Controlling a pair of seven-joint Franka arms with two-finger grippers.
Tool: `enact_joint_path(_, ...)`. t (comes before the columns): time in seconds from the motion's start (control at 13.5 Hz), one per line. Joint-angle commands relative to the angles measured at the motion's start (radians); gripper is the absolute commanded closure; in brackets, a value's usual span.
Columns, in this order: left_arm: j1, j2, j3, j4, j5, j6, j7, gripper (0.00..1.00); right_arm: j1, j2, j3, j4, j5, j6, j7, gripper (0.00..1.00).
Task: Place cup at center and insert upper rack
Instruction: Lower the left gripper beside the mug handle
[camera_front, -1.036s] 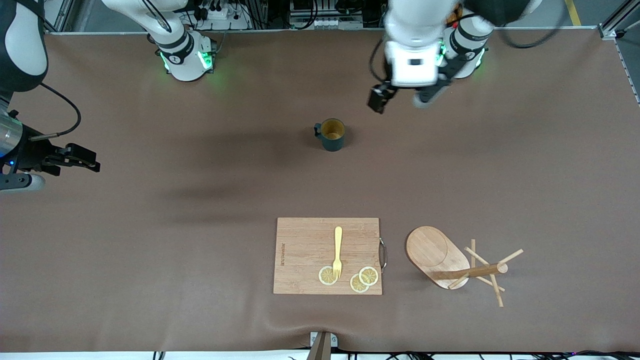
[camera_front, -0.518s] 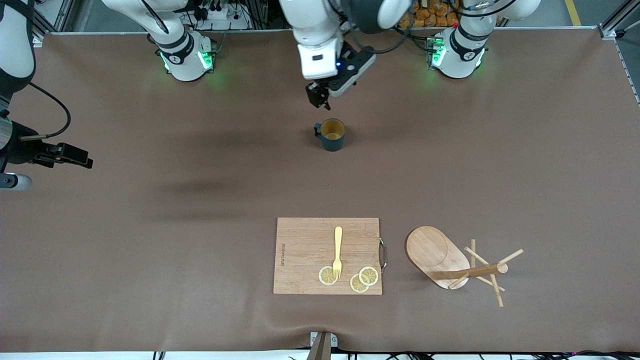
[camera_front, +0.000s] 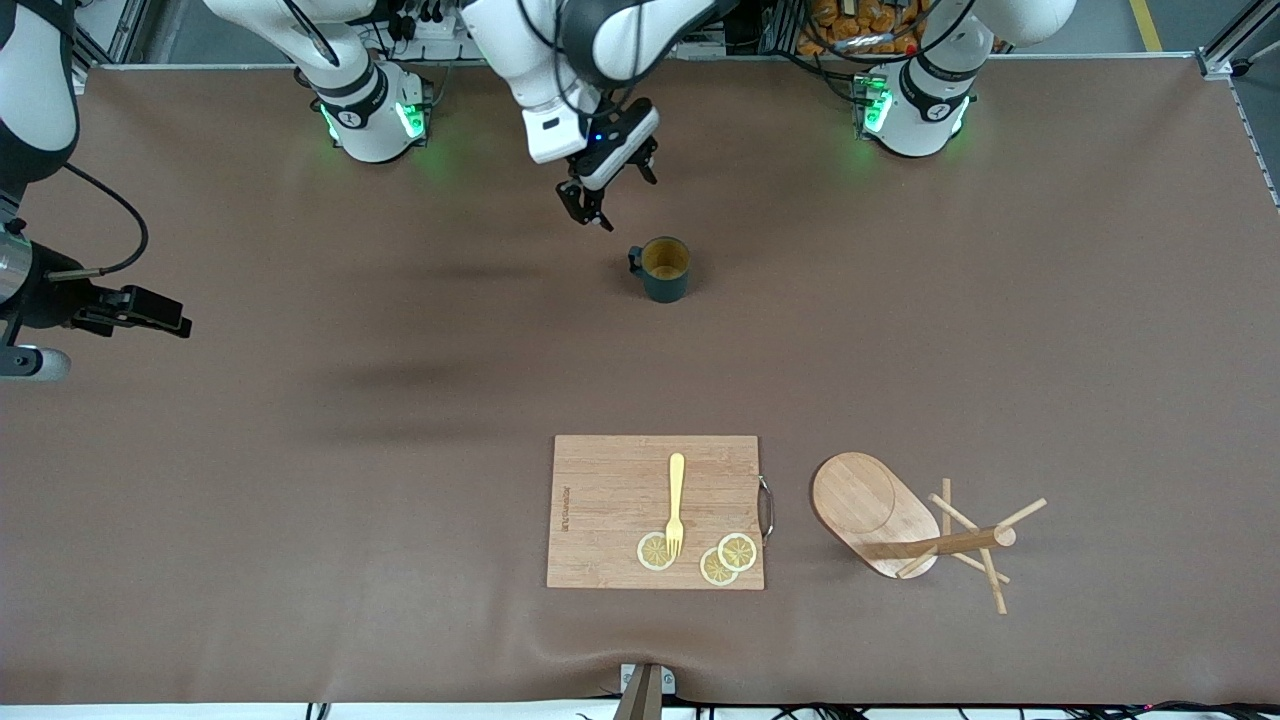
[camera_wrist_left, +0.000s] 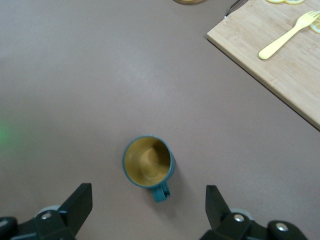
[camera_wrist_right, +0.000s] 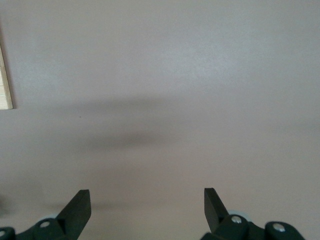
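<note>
- Since the earlier frame the left pincer (camera_front: 598, 205) has swung from over the table (camera_front: 300, 500) near its own base toward the right arm's end; it hangs spread just beside the cup (camera_front: 663, 268).
- The cup stands upright mid-table, untouched.
- The upper rack (camera_front: 920, 530) stands upright beside the cutting board (camera_front: 610, 510), whose edge bears unreadable print.
- The right pincer (camera_front: 160, 312) waits spread over the table's right-arm end.

Legible text: none | cutting board (camera_front: 610, 500): small dark imprint along one edge, too small to read | elsewhere: no labels.
</note>
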Motion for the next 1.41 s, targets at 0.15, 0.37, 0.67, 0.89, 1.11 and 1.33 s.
enact_joint_path(0.15,-0.108,0.161,0.027,0.086,0.102,-0.018,-0.174,0.00,-0.017,-0.008,-0.007,0.018,-0.027,-0.006,0.027,0.00)
enact_joint_path(0.37,-0.142,0.249,0.027,0.112,0.139,-0.018,-0.247,0.00,-0.006,-0.007,-0.001,0.041,-0.145,-0.003,0.030,0.00)
enact_joint_path(0.67,-0.155,0.327,0.039,0.135,0.185,-0.017,-0.275,0.00,-0.041,-0.004,-0.005,0.035,-0.003,-0.015,0.030,0.00)
enact_joint_path(0.89,-0.156,0.391,0.067,0.197,0.196,-0.017,-0.287,0.00,-0.064,0.005,-0.005,0.044,0.019,-0.059,0.033,0.00)
enact_joint_path(1.11,-0.162,0.413,0.081,0.198,0.196,-0.014,-0.297,0.00,-0.081,0.005,-0.005,0.047,0.020,-0.059,0.030,0.00)
enact_joint_path(1.33,-0.161,0.434,0.084,0.198,0.196,-0.012,-0.323,0.00,-0.072,0.005,-0.004,0.048,0.005,-0.058,0.030,0.00)
